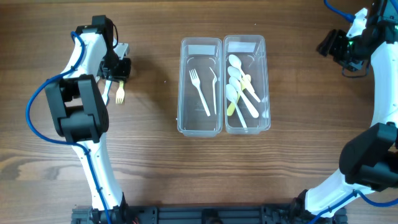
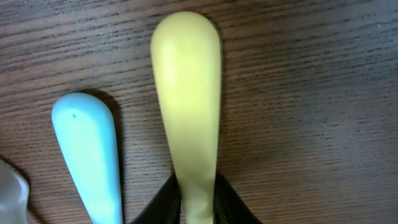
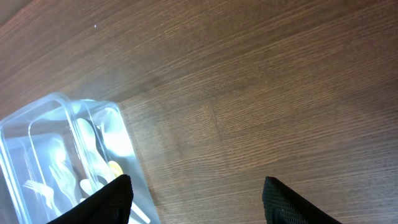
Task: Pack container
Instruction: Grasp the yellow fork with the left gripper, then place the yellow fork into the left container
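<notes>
Two clear plastic containers stand side by side at the table's middle. The left container [image 1: 183,87] holds white forks. The right container [image 1: 266,81] holds several white and yellow spoons and also shows in the right wrist view [image 3: 37,124]. My left gripper [image 1: 116,70] is shut on a yellow fork [image 1: 120,94] that lies low on the table, its smooth handle [image 2: 186,93] running out from the jaws [image 2: 196,202]. A pale blue utensil [image 2: 90,149] lies just left of it, also in the overhead view [image 1: 107,92]. My right gripper [image 1: 339,46] is open and empty [image 3: 199,199] at the far right.
A white utensil's handle end shows at the bottom left of the left wrist view [image 2: 9,193]. Bare wood surrounds the containers.
</notes>
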Available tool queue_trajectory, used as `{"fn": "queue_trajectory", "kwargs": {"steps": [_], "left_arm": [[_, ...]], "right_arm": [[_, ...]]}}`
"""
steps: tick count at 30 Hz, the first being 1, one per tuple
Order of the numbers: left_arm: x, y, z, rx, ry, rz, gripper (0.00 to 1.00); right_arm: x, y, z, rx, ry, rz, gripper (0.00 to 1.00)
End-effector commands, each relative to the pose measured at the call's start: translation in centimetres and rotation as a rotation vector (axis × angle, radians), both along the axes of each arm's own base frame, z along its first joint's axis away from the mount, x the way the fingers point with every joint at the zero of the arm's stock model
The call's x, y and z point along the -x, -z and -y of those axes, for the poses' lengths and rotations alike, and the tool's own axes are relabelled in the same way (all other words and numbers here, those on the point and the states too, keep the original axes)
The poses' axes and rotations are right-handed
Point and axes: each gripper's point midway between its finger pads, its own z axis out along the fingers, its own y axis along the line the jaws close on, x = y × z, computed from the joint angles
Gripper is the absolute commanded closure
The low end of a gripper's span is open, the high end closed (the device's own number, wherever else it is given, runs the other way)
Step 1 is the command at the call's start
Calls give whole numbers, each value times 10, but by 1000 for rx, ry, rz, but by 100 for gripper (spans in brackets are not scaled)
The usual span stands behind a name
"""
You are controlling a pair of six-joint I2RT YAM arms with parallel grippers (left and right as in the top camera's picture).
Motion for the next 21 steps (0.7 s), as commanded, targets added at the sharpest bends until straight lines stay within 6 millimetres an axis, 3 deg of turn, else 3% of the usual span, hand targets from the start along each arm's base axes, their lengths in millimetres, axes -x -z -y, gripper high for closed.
{"fn": "queue_trajectory", "kwargs": {"steps": [1,3,5,8,10,11,14,15,16,19,20,21], "left_arm": [[6,10,2,4,4,-38,96],[11,4,4,5,8,-53,96],[10,-16,10,3,-5,-35,96],[-7,-69,32,11,18,75,96],[-15,-130,74,70,37,186,96],[-15,-169,116,158,49,267,96],[-12,-216,188,245,80,404,96],[-10,-219,211,275,61,416,96],[-8,-208,233,293,49,394,96],[12,-150,274,280,7,241,96],[17,-137,285,271,29,214,92],[21,-131,293,268,46,203,76]], "right_arm": [[-1,-5,1,18,12,8,33],[-1,-5,1,17,12,8,33],[-2,-6,1,18,12,12,33],[-2,-6,2,20,12,15,33],[-2,-6,2,19,12,15,33],[-2,-6,2,19,12,15,33],[-2,-6,2,19,12,15,33],[-2,-6,2,19,12,15,33],[-2,-6,2,19,13,15,33],[-2,-6,2,20,12,15,33],[-2,-6,2,19,12,15,33],[-2,-6,2,19,12,15,33]]}}
